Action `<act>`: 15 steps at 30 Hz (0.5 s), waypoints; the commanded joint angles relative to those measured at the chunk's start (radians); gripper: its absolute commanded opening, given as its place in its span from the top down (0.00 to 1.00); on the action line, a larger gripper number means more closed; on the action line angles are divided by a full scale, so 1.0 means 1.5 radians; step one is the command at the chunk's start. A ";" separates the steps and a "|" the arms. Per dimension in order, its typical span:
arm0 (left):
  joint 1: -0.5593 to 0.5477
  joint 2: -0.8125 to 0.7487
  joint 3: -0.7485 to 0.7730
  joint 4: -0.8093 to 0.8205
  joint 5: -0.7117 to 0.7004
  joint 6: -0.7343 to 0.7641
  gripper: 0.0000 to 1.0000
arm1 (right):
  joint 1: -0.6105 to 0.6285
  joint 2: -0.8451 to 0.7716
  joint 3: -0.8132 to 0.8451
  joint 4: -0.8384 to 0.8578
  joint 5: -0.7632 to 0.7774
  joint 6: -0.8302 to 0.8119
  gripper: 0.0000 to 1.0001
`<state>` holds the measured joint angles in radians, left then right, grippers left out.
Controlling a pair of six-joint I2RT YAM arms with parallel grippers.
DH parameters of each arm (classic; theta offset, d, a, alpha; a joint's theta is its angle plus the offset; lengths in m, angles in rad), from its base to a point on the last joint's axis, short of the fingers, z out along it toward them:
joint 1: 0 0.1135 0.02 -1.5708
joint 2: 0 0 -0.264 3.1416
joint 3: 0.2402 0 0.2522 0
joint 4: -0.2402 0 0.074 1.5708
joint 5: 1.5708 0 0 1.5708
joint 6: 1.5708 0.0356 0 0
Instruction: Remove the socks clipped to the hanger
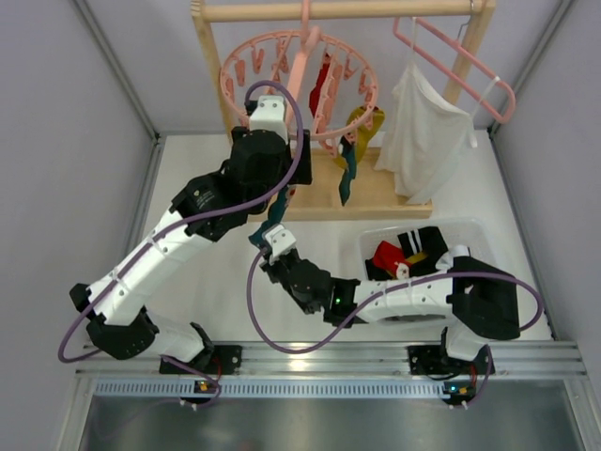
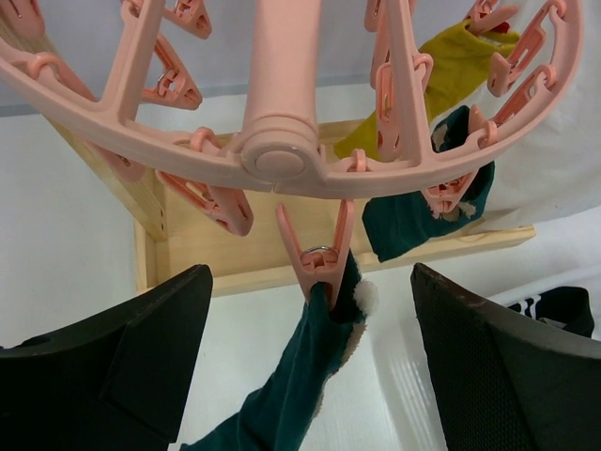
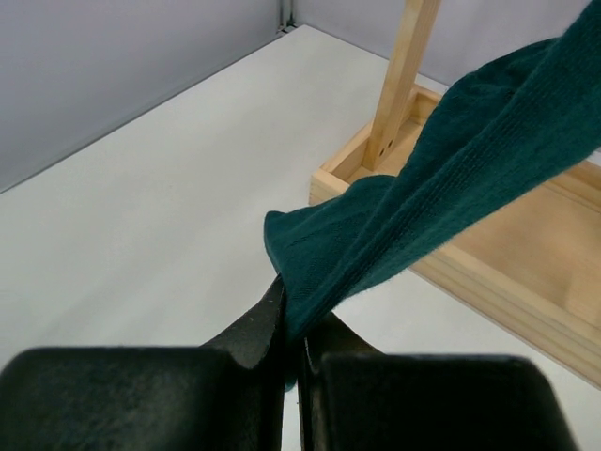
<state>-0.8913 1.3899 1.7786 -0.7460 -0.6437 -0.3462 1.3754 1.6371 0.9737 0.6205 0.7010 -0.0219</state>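
Teal sock hangs from a clip on the hanger, its free end pinched tight in my right gripper to draw it taut. My left gripper gapes wide just short of that clip, lined up, I judge, to squeeze it open.

Hanger glossy pink plastic; teal sock ribbed knit cloth; rack base bare wood.

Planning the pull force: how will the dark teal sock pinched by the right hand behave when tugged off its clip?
The teal sock is probably floppy and stretchy: it drapes and creases from the right hand. Likely light; the clip holds it by one edge.
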 commanded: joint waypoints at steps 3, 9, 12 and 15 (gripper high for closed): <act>0.001 0.014 0.007 0.048 -0.010 0.002 0.12 | 0.024 -0.023 0.000 0.039 -0.010 0.005 1.00; 0.002 0.024 0.007 0.073 -0.018 0.015 0.22 | 0.027 -0.024 0.000 0.035 -0.010 0.003 1.00; 0.002 0.031 0.007 0.077 -0.030 0.020 0.26 | 0.028 -0.026 -0.001 0.034 -0.009 0.002 1.00; 0.005 0.035 0.004 0.077 -0.037 0.021 0.28 | 0.032 -0.029 -0.002 0.034 -0.007 -0.001 1.00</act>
<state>-0.8894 1.4342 1.7782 -0.6914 -0.6701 -0.3325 1.3941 1.6371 0.9737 0.6205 0.7010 -0.0235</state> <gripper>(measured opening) 0.728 0.004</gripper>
